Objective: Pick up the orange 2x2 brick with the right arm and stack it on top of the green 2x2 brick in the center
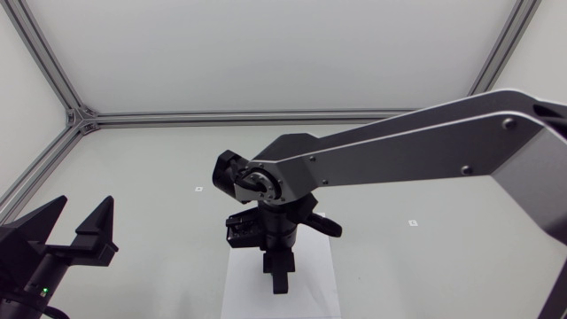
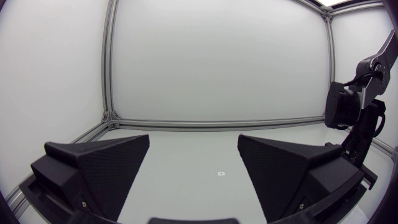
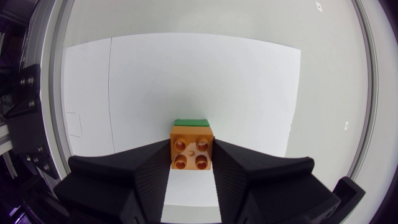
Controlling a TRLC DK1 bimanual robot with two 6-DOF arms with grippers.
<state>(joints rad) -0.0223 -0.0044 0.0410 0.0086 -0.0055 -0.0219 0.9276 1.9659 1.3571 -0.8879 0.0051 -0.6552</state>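
Note:
In the right wrist view the orange 2x2 brick [image 3: 192,148] sits between my right gripper's [image 3: 192,163] two black fingers, which press on its two sides. A strip of the green 2x2 brick [image 3: 191,122] shows just past the orange one, lower down, on the white sheet [image 3: 186,74]. From above, my right arm reaches to the middle and its gripper [image 1: 278,276] points down over the white sheet [image 1: 314,283]; both bricks are hidden under it. My left gripper [image 1: 78,221] rests open at the table's left, its fingers [image 2: 99,168] wide apart with nothing between them.
Small white markers [image 1: 199,189] dot the grey table. An aluminium frame [image 1: 80,120] runs along the table's back and left edges. My right arm [image 2: 354,118] shows beside the left gripper in the left wrist view.

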